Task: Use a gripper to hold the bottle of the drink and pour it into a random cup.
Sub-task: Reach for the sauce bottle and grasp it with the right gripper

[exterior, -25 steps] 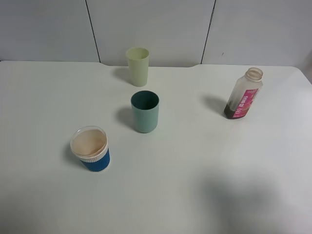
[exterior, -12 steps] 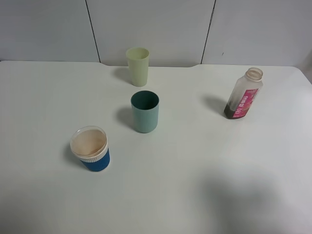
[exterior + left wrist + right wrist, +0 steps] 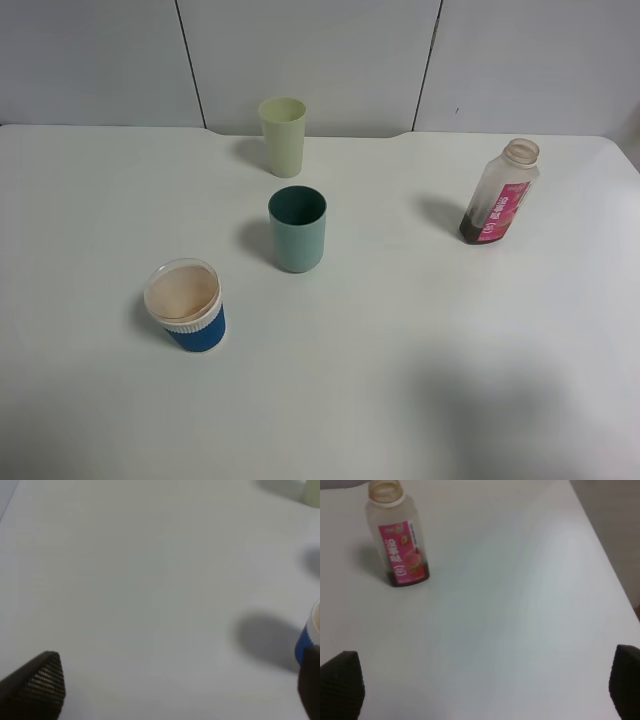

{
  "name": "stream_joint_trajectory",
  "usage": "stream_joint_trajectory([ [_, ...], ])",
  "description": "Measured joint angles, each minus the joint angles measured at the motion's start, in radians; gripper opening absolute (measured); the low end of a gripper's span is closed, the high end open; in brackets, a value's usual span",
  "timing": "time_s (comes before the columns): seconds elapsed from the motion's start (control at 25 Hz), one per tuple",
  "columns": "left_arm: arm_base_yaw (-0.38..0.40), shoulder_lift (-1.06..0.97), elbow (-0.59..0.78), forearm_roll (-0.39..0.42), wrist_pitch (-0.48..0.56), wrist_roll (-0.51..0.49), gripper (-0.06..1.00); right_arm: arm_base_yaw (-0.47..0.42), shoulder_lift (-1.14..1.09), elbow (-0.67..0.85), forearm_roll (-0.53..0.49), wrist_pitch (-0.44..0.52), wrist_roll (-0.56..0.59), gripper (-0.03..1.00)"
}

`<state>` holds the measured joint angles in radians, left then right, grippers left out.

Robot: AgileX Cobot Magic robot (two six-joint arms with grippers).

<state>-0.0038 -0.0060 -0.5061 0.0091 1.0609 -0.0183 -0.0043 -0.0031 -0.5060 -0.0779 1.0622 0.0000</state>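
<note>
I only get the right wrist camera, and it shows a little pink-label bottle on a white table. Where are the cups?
Observer: Three cups stand left of the clear plastic pink-label bottle in the high view; nearest is a teal plastic cup.
Operator: What's behind it?
Observer: A pale yellow-green plastic cup, close to the wall.
Operator: And the third?
Observer: A blue cup with a white rim, nearest the high camera, left of the teal one.
</note>
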Motion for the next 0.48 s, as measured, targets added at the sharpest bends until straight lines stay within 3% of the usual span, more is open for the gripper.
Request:
stream_joint_trajectory([
  [0.32,0.000,0.000,0.000,0.000,0.000,0.000,0.93,0.047,0.003,0.000,-0.002,0.000,0.031,0.97],
  [0.48,0.000,0.000,0.000,0.000,0.000,0.000,0.93,0.047,0.109,-0.054,0.004,-0.002,0.039,0.97],
])
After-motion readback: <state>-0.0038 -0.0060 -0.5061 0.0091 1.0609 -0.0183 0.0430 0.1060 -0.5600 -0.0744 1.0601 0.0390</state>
